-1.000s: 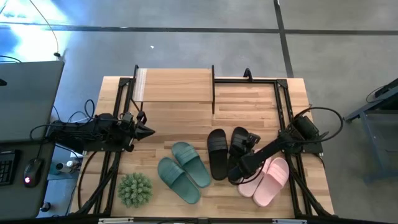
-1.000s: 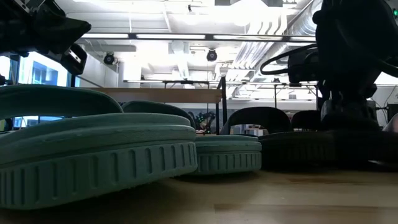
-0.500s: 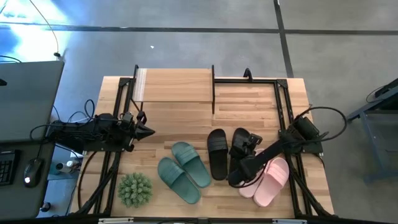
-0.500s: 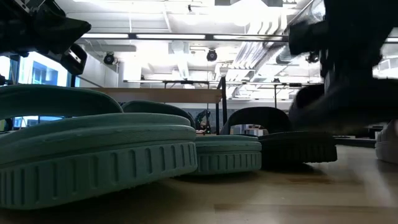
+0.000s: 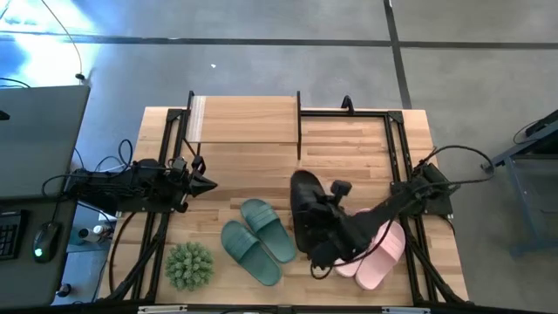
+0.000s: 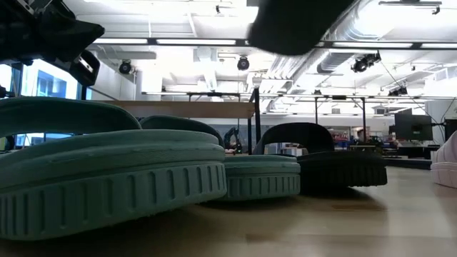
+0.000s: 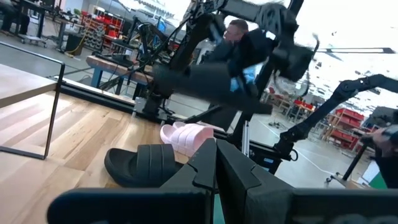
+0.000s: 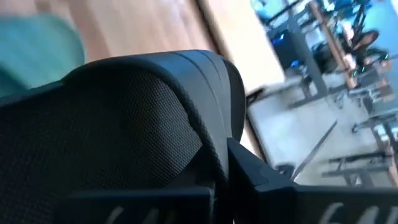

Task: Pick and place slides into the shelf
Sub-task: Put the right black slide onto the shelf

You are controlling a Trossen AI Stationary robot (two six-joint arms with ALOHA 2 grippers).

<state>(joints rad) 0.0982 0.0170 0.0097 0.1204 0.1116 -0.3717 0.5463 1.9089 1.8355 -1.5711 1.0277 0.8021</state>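
Wood tabletop [image 5: 349, 148] fills your high view's centre. Nearest the lower edge you have two green slides [image 5: 257, 240], two pink slides [image 5: 377, 250] and one plant ball [image 5: 189, 265]. Your right gripper [image 5: 336, 228] is clamped on one black slide [image 5: 307, 207], which has risen off the board since a second ago; its ribbed-soled mate [image 6: 328, 158] lies flat. Your left gripper [image 5: 207, 184] waits closed, empty, at left centre. At the top edge stands one shelf [image 5: 244, 119].

Bright ceiling strip lights [image 6: 178, 41] glare upper frame, near green slide [image 6: 107, 178] soft-focus, lifted black slide [image 7: 205, 81] motion-blurred, right wrist view smeared.
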